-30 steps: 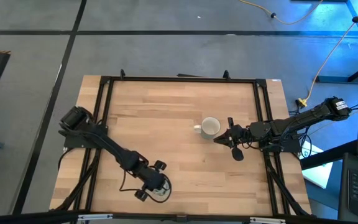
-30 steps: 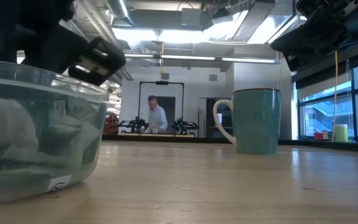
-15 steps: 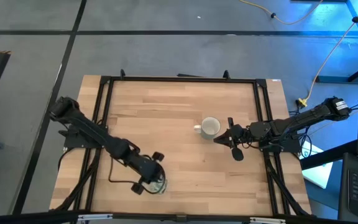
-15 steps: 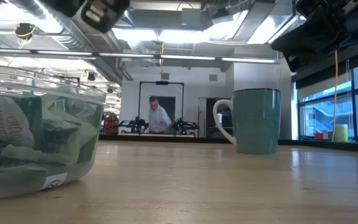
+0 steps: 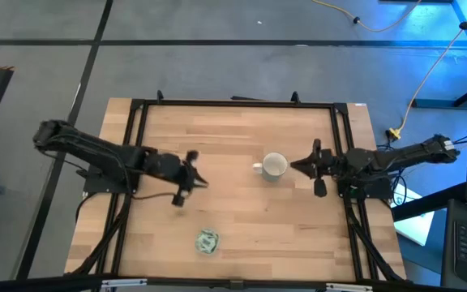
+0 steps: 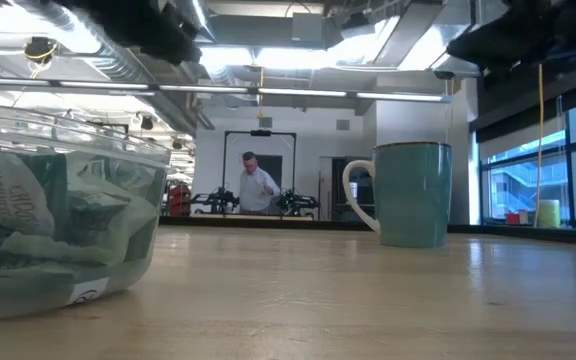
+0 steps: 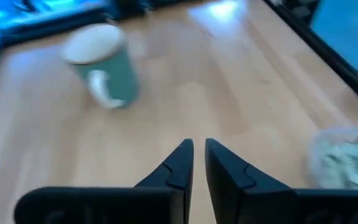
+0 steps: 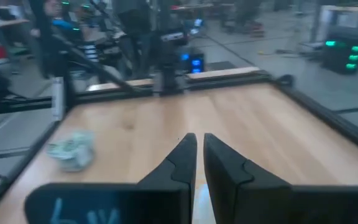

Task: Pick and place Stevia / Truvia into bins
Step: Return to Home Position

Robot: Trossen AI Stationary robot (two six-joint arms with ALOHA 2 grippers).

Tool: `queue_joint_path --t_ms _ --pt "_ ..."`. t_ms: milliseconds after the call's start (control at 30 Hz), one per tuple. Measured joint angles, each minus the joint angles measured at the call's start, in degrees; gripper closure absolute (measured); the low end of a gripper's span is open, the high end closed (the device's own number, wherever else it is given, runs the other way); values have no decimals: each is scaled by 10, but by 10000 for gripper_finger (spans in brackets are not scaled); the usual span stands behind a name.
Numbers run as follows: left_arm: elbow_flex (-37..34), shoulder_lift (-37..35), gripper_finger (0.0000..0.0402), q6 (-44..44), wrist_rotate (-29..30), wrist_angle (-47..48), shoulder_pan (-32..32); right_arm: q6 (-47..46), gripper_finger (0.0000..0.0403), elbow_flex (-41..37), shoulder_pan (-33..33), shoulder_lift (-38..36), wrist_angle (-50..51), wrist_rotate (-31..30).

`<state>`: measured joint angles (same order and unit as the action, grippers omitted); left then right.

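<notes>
Left end effector [image 7: 198, 146]: fingers nearly together, only a slit between them, nothing held. It hangs above bare surface [image 5: 242, 130] at centre-left of the high view. Right end effector [image 8: 199, 138]: same state, fingers almost touching, empty, just right of the teal mug [image 5: 275, 166] at frame centre-right. The clear bin [image 6: 78, 132] sits low centre in the high view, well apart from both arms, packed with green and white Stevia sachets [image 6: 28, 210]. A person [image 6: 255, 187] stands far back in the low view.
</notes>
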<state>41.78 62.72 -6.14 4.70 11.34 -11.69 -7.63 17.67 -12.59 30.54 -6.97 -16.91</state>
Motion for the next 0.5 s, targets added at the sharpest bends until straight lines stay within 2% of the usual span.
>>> queue_joint_path --t_ms 233,500 --pt "-125 -158 366 -6 -35 -73 136 2 368 0 89 -133 139 0" --pt "-211 -286 366 -6 -71 -137 260 -8 368 0 129 -266 233 0"
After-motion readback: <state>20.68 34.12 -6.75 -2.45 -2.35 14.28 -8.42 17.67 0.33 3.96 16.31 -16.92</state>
